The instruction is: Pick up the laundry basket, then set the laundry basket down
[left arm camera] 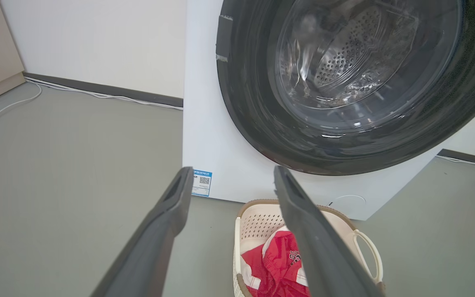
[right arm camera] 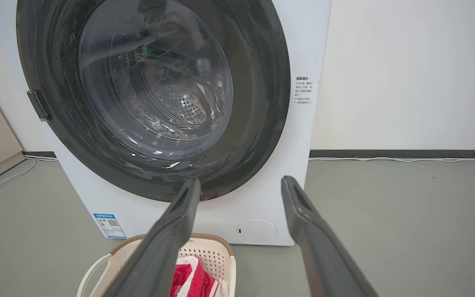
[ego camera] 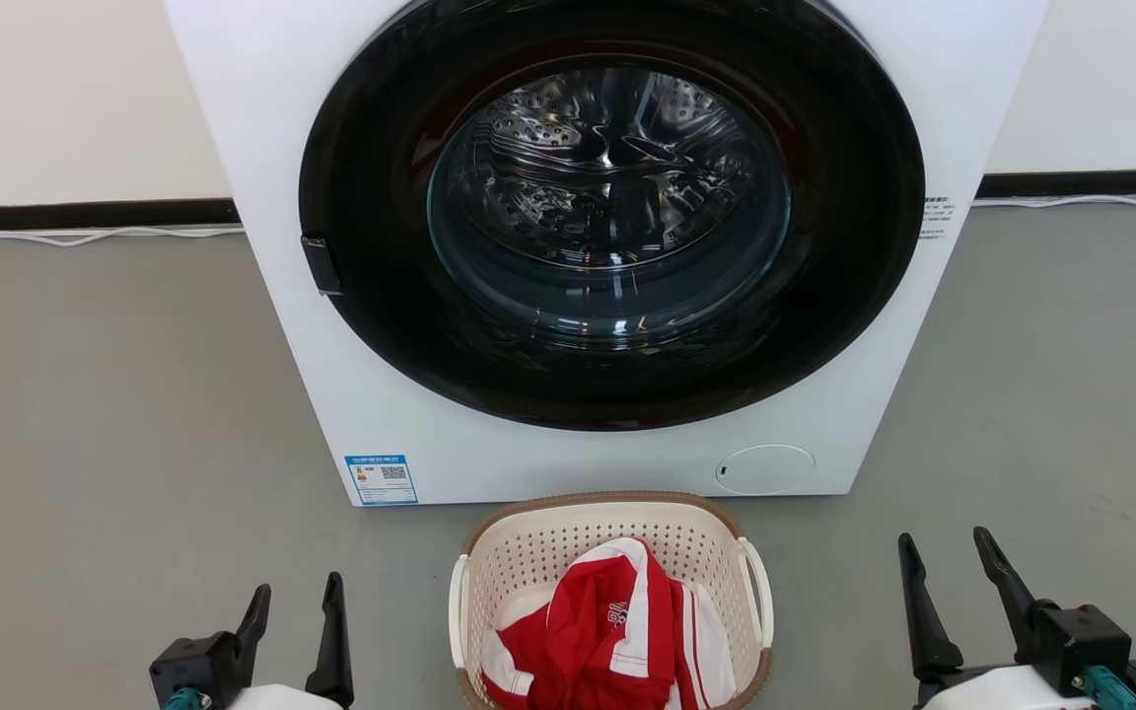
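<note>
Grey floor (ego camera: 85,394), with a pale wall (ego camera: 55,99) behind it and a white cable (ego camera: 85,237) running along the wall's foot. A white washing machine (ego camera: 262,148) stands on the floor at the wall. Its round dark door (ego camera: 607,394) appears closed, and the drum is visible through the glass.

Left gripper (ego camera: 298,592): above the floor, left of the basket and apart from it. Fingers spread wide, nothing between them.

Laundry basket (ego camera: 538,557): upright on the floor just in front of the machine's base, between the two grippers. A red-and-white garment (ego camera: 607,631) is heaped inside. There is a white loop on each side, the left handle (ego camera: 457,611) and the right handle (ego camera: 760,592).

Right gripper (ego camera: 944,540): right of the basket and farther from it than the left one. Also wide and empty.

Assessment: the pick-up is not yet begun, and the step in hand is the approach.

- Bring each arm inward to its own handle, with one finger through the loop and one outside.
- The right arm has more ground to cover, so time the arms to arrive together.
- Close both grips before lifting.
- Raise both sides evenly so the basket stays level and the garment does not slide out.
- Pull upward rather than inward, since the thin perforated plastic probably flexes.
- Keep clear of the machine front.
</note>
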Available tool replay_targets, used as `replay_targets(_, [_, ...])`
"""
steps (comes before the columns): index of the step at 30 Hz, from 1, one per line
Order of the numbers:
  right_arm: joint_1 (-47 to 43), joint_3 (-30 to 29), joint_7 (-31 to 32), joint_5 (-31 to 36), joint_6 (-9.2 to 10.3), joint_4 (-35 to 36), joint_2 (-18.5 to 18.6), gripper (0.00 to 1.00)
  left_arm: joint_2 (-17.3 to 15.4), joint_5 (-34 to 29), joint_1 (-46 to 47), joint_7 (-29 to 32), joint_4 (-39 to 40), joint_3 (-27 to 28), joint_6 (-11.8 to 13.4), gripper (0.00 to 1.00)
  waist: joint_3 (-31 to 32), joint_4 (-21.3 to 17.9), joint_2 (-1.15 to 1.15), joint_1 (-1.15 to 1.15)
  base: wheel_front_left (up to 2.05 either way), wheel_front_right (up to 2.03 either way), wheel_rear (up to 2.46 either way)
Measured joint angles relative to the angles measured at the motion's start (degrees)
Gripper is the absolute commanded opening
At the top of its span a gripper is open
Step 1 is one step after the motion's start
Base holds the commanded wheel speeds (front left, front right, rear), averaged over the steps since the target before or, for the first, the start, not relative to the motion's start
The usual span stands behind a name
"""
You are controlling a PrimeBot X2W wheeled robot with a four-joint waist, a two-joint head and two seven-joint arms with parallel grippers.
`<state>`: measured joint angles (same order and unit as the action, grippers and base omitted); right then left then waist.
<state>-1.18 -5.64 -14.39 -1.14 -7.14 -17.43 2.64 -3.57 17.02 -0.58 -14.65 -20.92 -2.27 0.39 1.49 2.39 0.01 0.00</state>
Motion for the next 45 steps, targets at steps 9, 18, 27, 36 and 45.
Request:
replay_targets(9, [-0.9,0.1,0.1,0.0,0.05,-2.5,-0.2,0.00,0.4,-0.3,-0.9,0.0,-2.3,0.1,-0.2,0.00,0.1,0.0,0.00,0.00,0.00,0.00,0.00])
replay_targets(18, [-1.4,0.0,1.5,-5.6,0.05,-3.5,-0.5,0.00,0.5,4.4,-1.6,1.8,-2.9,0.4,-0.4,0.00,0.1,-0.2,0.00,0.02,0.00,0.00,0.00])
replay_targets(27, [-1.3,0.0,3.2,-12.9,0.05,-3.1,-0.5,0.00,0.6,10.3,-1.6,3.2,-2.2,0.8,-0.9,0.00,-0.2,-0.4,0.00,0.01,0.00,0.00,0.00])
replay_targets(36, [-1.1,0.0,4.4,-19.3,0.05,-2.6,-0.5,0.00,0.6,15.7,-1.4,4.7,-1.5,1.4,-1.5,0.00,-0.3,-0.6,0.00,0.01,0.00,0.00,0.00])
replay_targets(45, [-0.9,-0.2,6.0,-25.8,0.05,-2.0,-0.5,0.00,0.8,21.1,-1.3,6.2,-1.0,1.9,-2.0,0.00,-0.4,-0.7,0.00,0.01,0.00,0.00,0.00])
